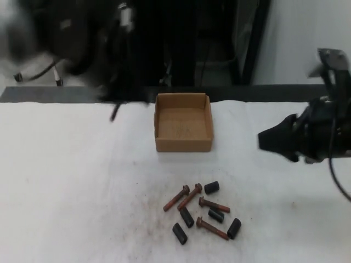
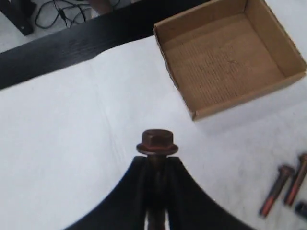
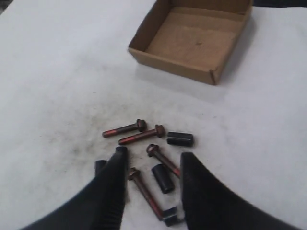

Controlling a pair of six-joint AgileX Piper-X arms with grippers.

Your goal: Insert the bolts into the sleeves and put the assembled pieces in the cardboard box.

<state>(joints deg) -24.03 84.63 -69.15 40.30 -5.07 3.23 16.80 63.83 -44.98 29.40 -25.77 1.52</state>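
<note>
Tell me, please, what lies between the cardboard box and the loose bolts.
Only bare white bench cover, in the high view, separates the cardboard box from the bolts.

A white, faintly stained surface [image 1: 82,192] carries an open cardboard box [image 1: 183,143]. Apart from it lie four rusty bolts [image 1: 214,205] and five black sleeves [image 1: 211,187], scattered together.
</note>
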